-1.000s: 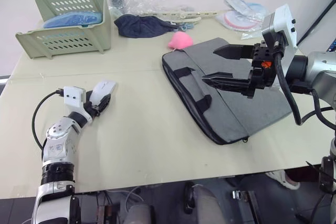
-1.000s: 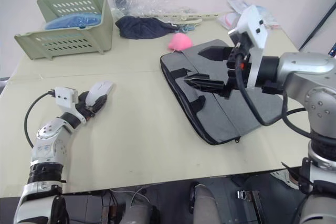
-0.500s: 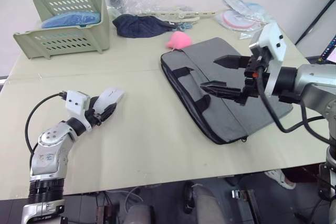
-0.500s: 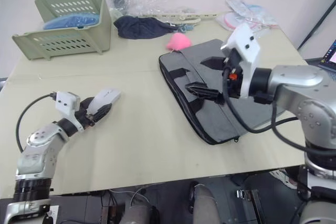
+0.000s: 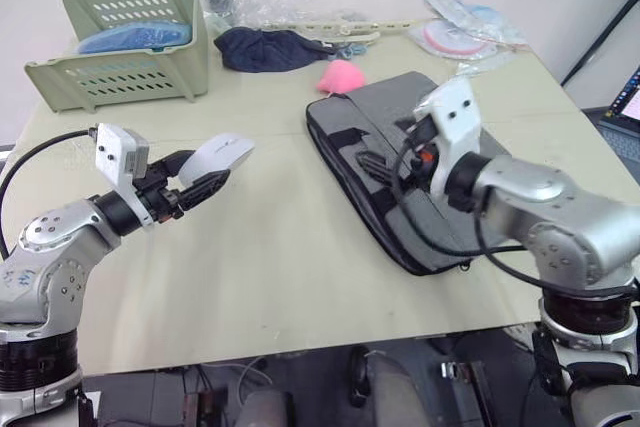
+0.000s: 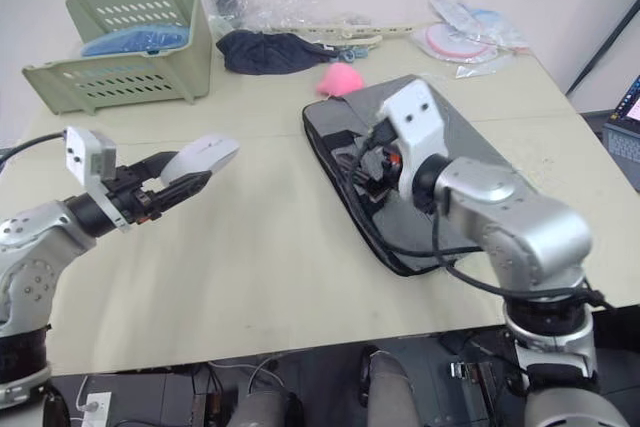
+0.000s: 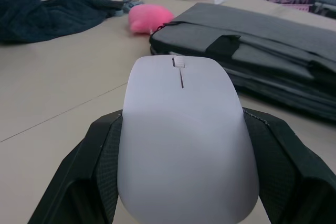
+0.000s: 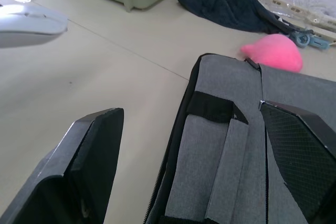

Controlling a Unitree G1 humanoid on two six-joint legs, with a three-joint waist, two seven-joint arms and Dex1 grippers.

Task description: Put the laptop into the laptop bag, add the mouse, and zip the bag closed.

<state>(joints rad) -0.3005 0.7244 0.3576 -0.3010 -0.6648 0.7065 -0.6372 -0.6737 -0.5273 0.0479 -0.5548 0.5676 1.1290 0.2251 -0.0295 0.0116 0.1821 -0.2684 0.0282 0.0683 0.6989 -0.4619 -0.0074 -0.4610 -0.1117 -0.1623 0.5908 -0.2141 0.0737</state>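
The white mouse [image 5: 224, 154] hangs above the table left of centre, with my left gripper [image 5: 205, 175] shut on it; in the left wrist view the mouse [image 7: 184, 124] sits between both black fingers [image 7: 100, 166]. The grey laptop bag [image 5: 385, 107] lies flat at the right, its pink charm [image 5: 342, 76] at the far corner. My right gripper [image 8: 194, 145] is open, low over the bag's black handles [image 8: 210, 107] near its left edge. The laptop is partly in view at the far right.
A green basket [image 5: 125, 42] stands at the back left. A dark blue cloth bundle [image 5: 268, 49] and plastic wrappings [image 5: 460, 32] lie along the back edge. Bare tabletop [image 5: 280, 247] stretches between the mouse and the bag.
My left gripper has lifted the mouse off the table and carried it right, toward the bag. My right gripper has come down and left, to the bag's handles.
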